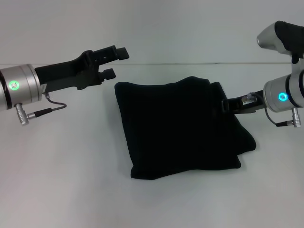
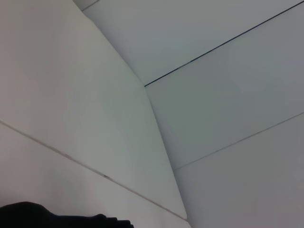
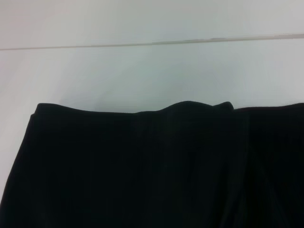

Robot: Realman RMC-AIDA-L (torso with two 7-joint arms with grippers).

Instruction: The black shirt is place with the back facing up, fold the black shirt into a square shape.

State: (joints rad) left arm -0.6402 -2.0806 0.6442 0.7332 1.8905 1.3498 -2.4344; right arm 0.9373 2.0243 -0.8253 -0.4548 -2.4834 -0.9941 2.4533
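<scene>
On the white desk [image 1: 61, 166] lies the black shirt [image 1: 180, 128], a plain matte fabric garment already folded down into a thick, roughly square bundle with a slight skew, one corner jutting out on the side toward the right arm. Just beyond the shirt's far corner on the left arm's side, the left hand [image 1: 115, 61] hangs in the air with its two black fingers apart, holding nothing and clear of the cloth. Against the shirt's opposite edge, the right hand [image 1: 229, 105] sits low and right up at the fabric; whether its fingers are apart or pinching the fold I cannot tell, since they are lost against the black cloth. To my eye the folding is nearly done, and this is the finishing step: tidying. The next move seems to call for closing the right hand on the cloth and tugging the top layer straight, then squaring off that jutting corner.
</scene>
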